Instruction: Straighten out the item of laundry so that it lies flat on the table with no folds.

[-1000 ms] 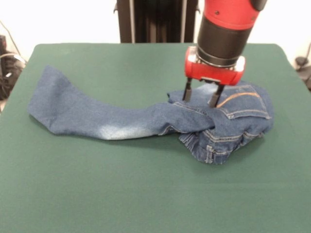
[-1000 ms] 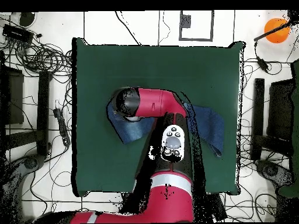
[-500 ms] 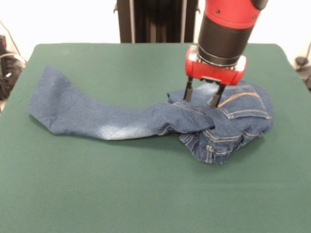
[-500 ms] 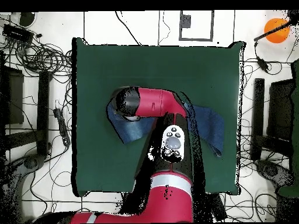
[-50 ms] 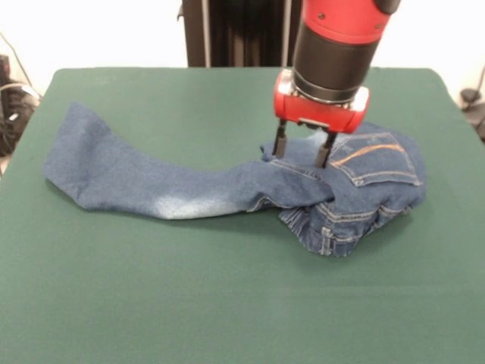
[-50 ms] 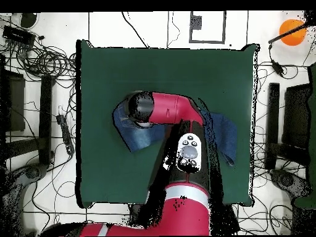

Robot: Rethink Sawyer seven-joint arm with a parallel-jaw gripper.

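The item of laundry (image 5: 174,186), blue denim jeans, lies on the green table (image 5: 227,303). One leg stretches to the left in the front view; the waist and pocket part is bunched in folds at the right (image 5: 364,189). My gripper (image 5: 301,154) hangs just above the bunched part's left edge, open, with nothing between its fingers. From overhead the arm covers the middle of the jeans (image 6: 139,137), and the wrist hides the gripper; the table (image 6: 166,68) shows around it.
Cables (image 6: 43,62) and black stands (image 6: 271,123) ring the table on the floor. An orange ball (image 6: 290,31) sits off the table's corner. Bare green cloth lies in front of the jeans (image 5: 227,288).
The gripper has shifted left across the bunched denim, still open. The jeans have not moved.
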